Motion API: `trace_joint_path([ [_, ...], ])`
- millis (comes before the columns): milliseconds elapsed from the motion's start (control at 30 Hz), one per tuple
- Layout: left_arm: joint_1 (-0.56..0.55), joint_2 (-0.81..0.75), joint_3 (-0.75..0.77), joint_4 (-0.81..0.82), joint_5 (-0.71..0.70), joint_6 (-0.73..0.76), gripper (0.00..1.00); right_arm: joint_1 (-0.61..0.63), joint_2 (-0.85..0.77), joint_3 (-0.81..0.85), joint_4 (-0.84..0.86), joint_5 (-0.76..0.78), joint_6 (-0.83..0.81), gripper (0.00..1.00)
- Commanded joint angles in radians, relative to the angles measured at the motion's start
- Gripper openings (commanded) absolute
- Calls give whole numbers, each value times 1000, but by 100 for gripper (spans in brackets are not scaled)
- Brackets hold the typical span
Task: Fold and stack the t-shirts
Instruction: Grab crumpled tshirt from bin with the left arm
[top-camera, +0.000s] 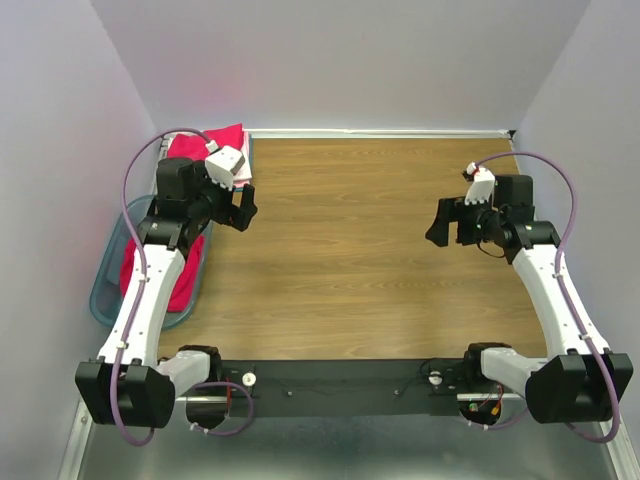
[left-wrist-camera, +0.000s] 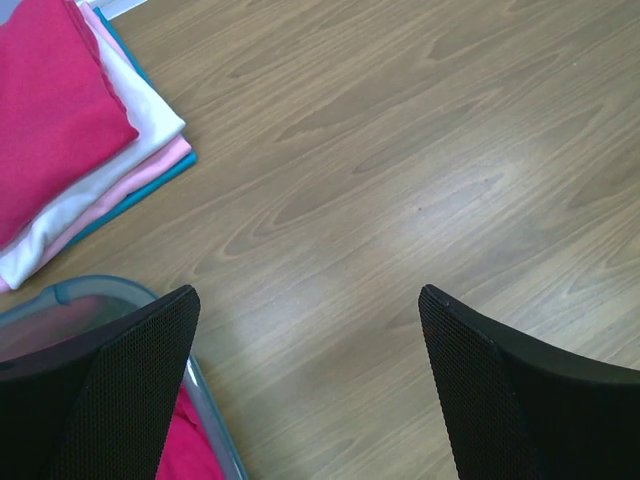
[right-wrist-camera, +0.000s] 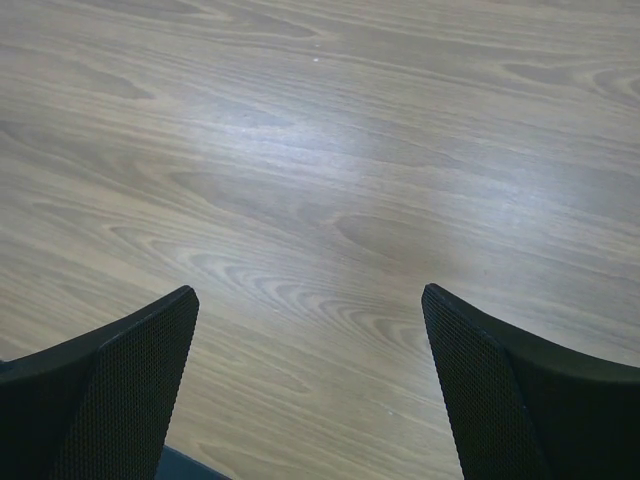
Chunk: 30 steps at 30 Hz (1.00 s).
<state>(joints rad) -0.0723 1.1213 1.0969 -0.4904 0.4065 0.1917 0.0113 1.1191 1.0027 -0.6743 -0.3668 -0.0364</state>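
— While the left gripper (left-wrist-camera: 308, 335) and right gripper (right-wrist-camera: 308, 335) hung over the surface (top-camera: 350, 250), jaws spread and empty, where were the t-shirts (left-wrist-camera: 60, 110)?

— Some were folded at upper left. The loose red shirts (top-camera: 190, 280) lay in the bin (top-camera: 100, 295) at left. They looked soft, light and floppy, so I judged a hem or shoulder pinch best.

Wooden table (top-camera: 350, 250), stacked folded t-shirts (left-wrist-camera: 60, 130)

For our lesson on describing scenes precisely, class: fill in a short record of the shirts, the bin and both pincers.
stack: folded, at far left corner of table; red on top, then white, pink, teal
bin: at table's left edge, holds red shirts
left pincer: open, empty, over wood near stack
right pincer: open, empty, over wood
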Motion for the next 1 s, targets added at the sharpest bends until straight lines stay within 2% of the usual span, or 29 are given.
trace_joint_path([
  [0,2,-14,40,-72,-21,51,98,-7,19,0,-14,-89,-25,100],
  [167,61,11,152,-206,-34,149,98,-8,25,-4,-28,-96,-34,100],
  [300,245,55,202,-318,-58,277,98,-7,21,-10,-30,-90,-40,100],
  [333,303,67,196,-330,-84,300,98,-7,15,-15,-30,-90,-43,100],
  [400,342,113,167,-343,-176,368,98,-5,7,-22,-30,-92,-48,100],
  [567,512,224,115,-289,-207,457,99,-5,10,-26,-28,-100,-48,100],
  [667,548,346,109,-266,-199,466,98,-7,15,-19,-30,-106,-48,100],
  [967,583,558,34,-117,-218,469,98,-5,44,-6,-36,-112,-48,100],
])
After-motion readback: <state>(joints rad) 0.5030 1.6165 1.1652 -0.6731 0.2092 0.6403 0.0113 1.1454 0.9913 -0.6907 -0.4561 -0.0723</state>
